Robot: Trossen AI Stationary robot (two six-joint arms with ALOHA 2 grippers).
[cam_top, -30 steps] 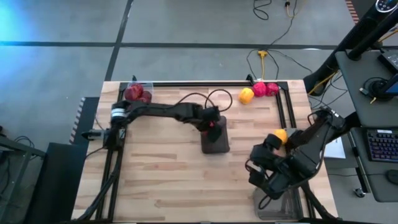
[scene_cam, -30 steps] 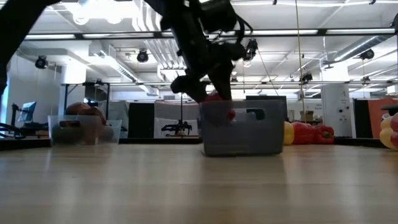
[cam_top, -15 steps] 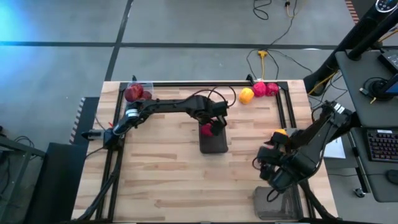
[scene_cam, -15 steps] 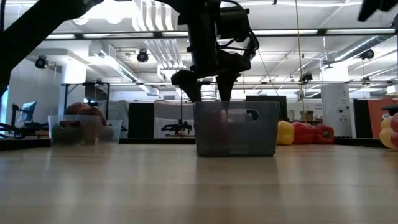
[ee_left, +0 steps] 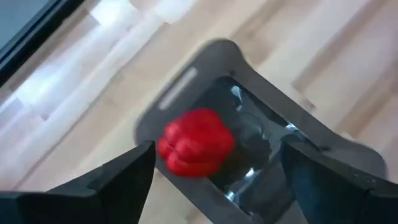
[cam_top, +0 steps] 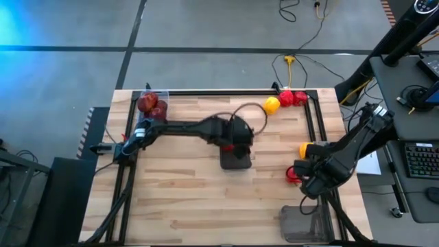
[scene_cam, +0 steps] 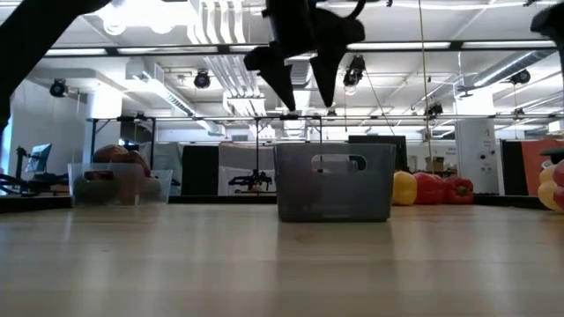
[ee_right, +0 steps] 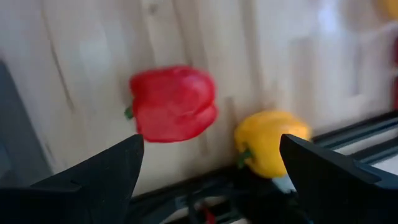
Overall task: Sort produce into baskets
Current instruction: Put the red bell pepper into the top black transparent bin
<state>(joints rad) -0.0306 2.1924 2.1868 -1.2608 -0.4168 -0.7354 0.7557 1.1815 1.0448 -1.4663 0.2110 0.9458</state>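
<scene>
A red bell pepper (ee_left: 196, 142) lies inside the dark mesh basket (cam_top: 235, 156) at the table's middle. My left gripper (scene_cam: 300, 84) hangs open above that basket, touching nothing. Near the right edge, my right gripper (ee_right: 210, 146) is open over a red pepper (ee_right: 174, 102) and a yellow pepper (ee_right: 270, 140), both lying on the wood. The clear bin (cam_top: 152, 103) at the far left corner holds dark red apples. A second mesh basket (cam_top: 305, 223) stands at the near right.
One yellow pepper (cam_top: 272, 104) and two red peppers (cam_top: 293, 98) lie together at the far right by the black frame rail (cam_top: 312, 116). Open wood lies between the centre basket and the table's near edge.
My left gripper has opened and let go of the red pepper, which now lies in the centre mesh basket, and has risen clear above the basket's rim. My right gripper, open throughout, has moved down and rightward, to the peppers at the right.
</scene>
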